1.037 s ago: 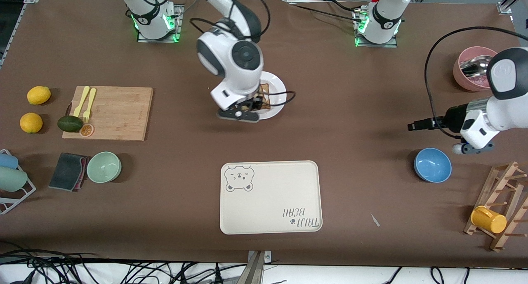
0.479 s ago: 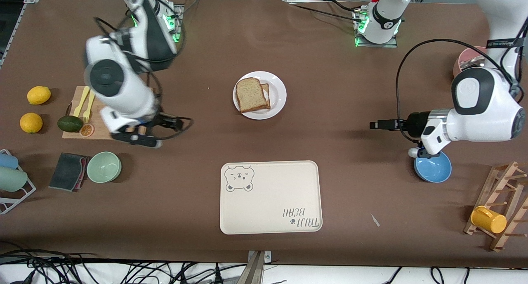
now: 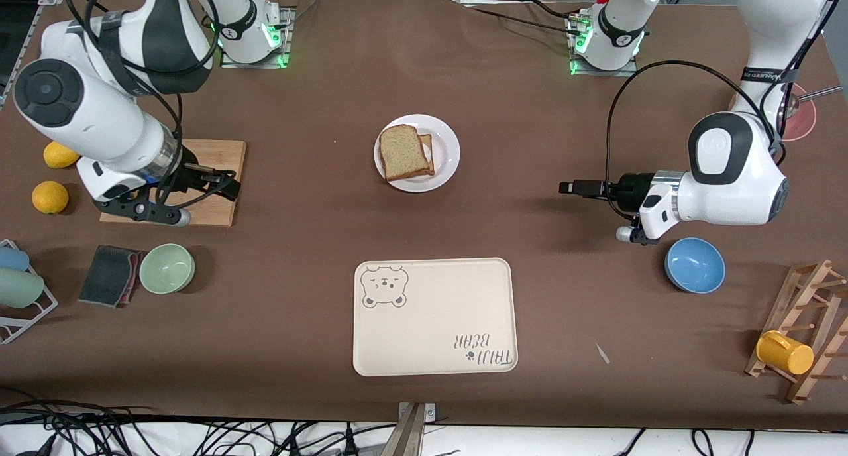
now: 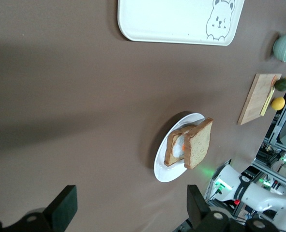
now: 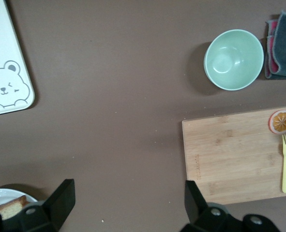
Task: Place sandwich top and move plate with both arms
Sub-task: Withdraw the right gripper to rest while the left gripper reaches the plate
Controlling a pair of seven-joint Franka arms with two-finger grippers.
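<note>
Brown tabletop: top slice point(image 3: 403, 152) already sits on the egg slice on the plate point(image 3: 448, 152), well apart from both empty, spread grippers, left point(image 3: 575, 188) and right point(image 3: 222, 185); moving the plate remains.

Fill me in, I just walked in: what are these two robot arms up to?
Neither arm holds anything right now. A tan wholemeal bread slice lies on another slice on the round white plate mid-table. The right gripper is open over the wooden cutting board; the left gripper is open above bare table, toward the left arm's end. The plate is not on the cream bear tray, which lies nearer the front camera.
</note>
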